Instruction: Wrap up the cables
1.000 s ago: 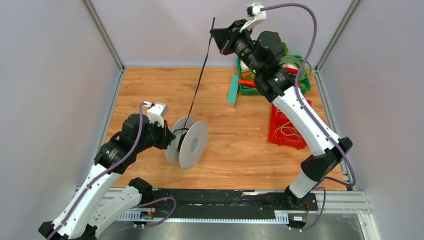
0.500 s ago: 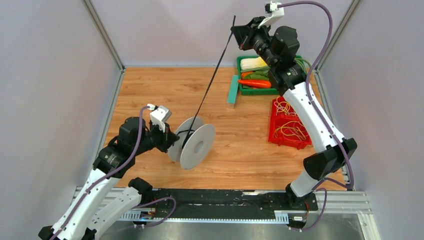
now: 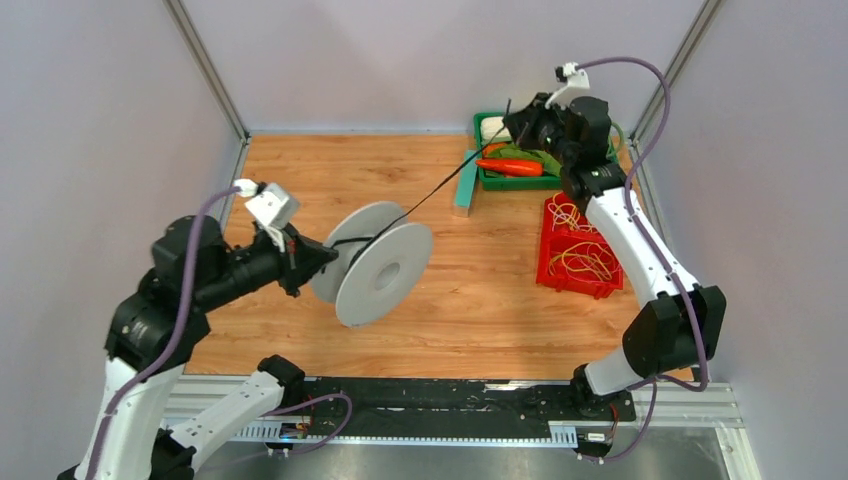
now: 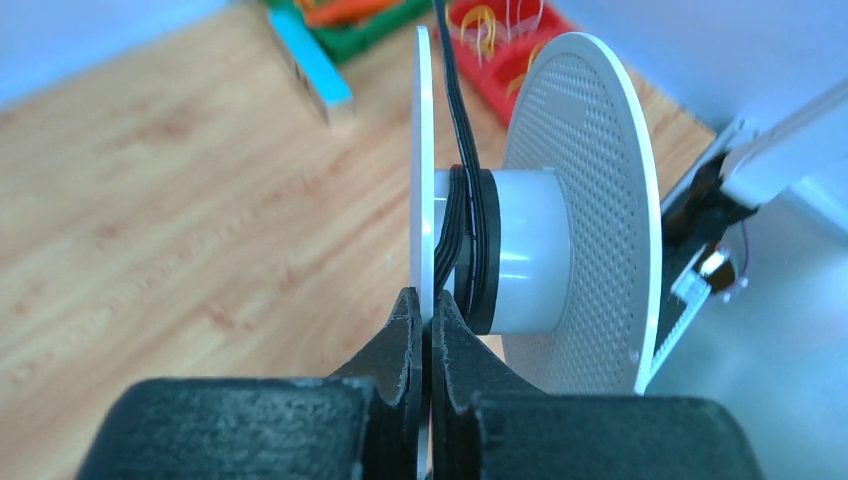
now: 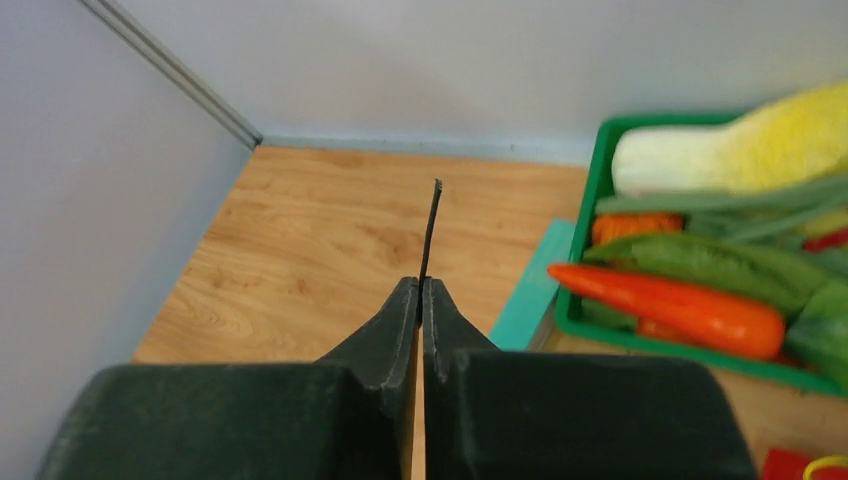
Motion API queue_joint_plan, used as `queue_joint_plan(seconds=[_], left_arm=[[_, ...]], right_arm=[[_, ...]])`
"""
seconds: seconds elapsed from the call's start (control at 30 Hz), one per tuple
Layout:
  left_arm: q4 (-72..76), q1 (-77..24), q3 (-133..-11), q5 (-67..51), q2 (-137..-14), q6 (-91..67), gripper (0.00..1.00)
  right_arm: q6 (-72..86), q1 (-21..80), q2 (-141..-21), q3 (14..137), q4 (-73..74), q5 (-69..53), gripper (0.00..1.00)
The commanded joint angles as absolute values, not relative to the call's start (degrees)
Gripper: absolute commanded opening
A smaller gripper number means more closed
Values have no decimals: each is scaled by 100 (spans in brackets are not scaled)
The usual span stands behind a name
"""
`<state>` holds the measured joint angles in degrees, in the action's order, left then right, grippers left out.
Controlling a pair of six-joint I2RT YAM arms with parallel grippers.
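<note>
A thin black cable [image 3: 440, 190] runs taut from a white spool [image 3: 392, 272] up to my right gripper [image 3: 513, 124]. Several turns of the cable [image 4: 470, 240] lie around the spool's hub [image 4: 525, 250]. My left gripper [image 4: 426, 305] is shut on the spool's near flange [image 4: 423, 150] and holds the spool above the table; it is at the spool's left edge in the top view [image 3: 318, 262]. My right gripper [image 5: 421, 290] is shut on the cable near its end, and a short tip [image 5: 431, 225] sticks out past the fingertips.
A green tray [image 3: 485, 180] of toy vegetables stands at the back right, with an orange carrot [image 3: 510, 167] in it. A teal block [image 3: 465, 183] lies beside it. A red tray [image 3: 548, 270] of rubber bands sits at the right. Walls close in on both sides.
My right gripper has moved down and to the right with the cable end, so the cable lies flatter. My left arm has lifted, turning the spool.
</note>
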<state>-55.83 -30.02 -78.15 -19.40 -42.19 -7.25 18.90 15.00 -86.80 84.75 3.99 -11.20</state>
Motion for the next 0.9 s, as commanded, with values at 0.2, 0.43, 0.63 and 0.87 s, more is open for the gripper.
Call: queue_joint_plan(seconds=[0.2,0.43,0.63,0.87], left_arm=[[-5660,-2997,-10106,-1337,-5141,-1159,0],[-5397,-2813,-10502,-1152,-5510,-1959,0],[-5221,-2646,-10828,-985,-5642,-2504,0],[-5071,-2646,-10951,-1169,-5888,-2663,0]], right_arm=[[3315,1292,-7577,6592,869,-3726,100],[1760,1450,-6769,6416,949,-4078,100],[-278,2082,-5855,5794,880,-3658,100],[-2081,2417,-5353,5195,774,-3385,100]])
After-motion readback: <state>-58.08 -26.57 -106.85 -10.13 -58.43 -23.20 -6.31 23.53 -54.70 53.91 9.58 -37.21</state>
